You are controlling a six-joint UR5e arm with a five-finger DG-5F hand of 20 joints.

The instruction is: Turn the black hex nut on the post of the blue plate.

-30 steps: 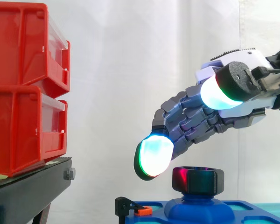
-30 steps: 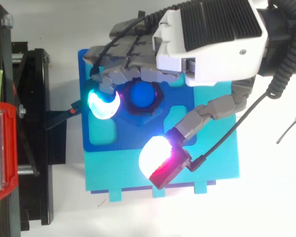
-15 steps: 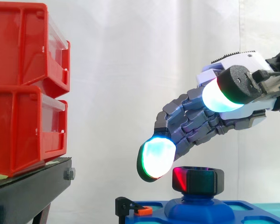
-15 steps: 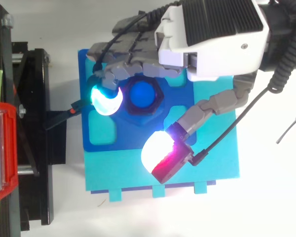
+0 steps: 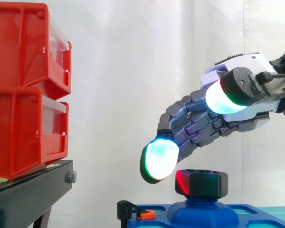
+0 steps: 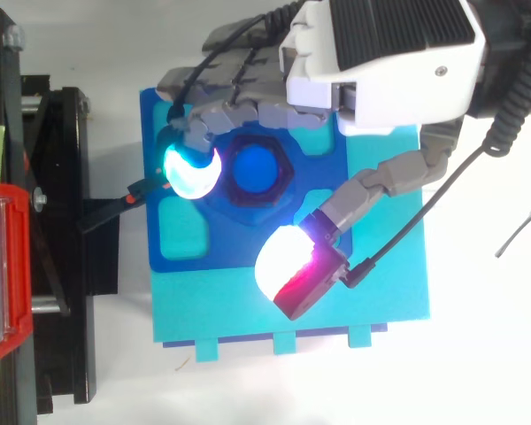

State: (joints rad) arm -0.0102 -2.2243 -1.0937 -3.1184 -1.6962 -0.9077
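White curtain (image 5: pixel 133 71) behind — robot hand (image 5: pixel 199 121) spread open above black hex nut (image 5: pixel 202 183).

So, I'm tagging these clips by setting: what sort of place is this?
Probably a robot lab test bench: a white curtain as backdrop, stacked red bins on a black stand, and a blue plate whose post carries a black hex nut, with the robot's hand above it.

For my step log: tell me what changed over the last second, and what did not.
The hand slid a little toward the top view's upper edge and stayed at the same height; its cyan fingertip stayed beside the black hex nut. Nothing was grasped or released. Nut, blue plate and red bins stayed put.
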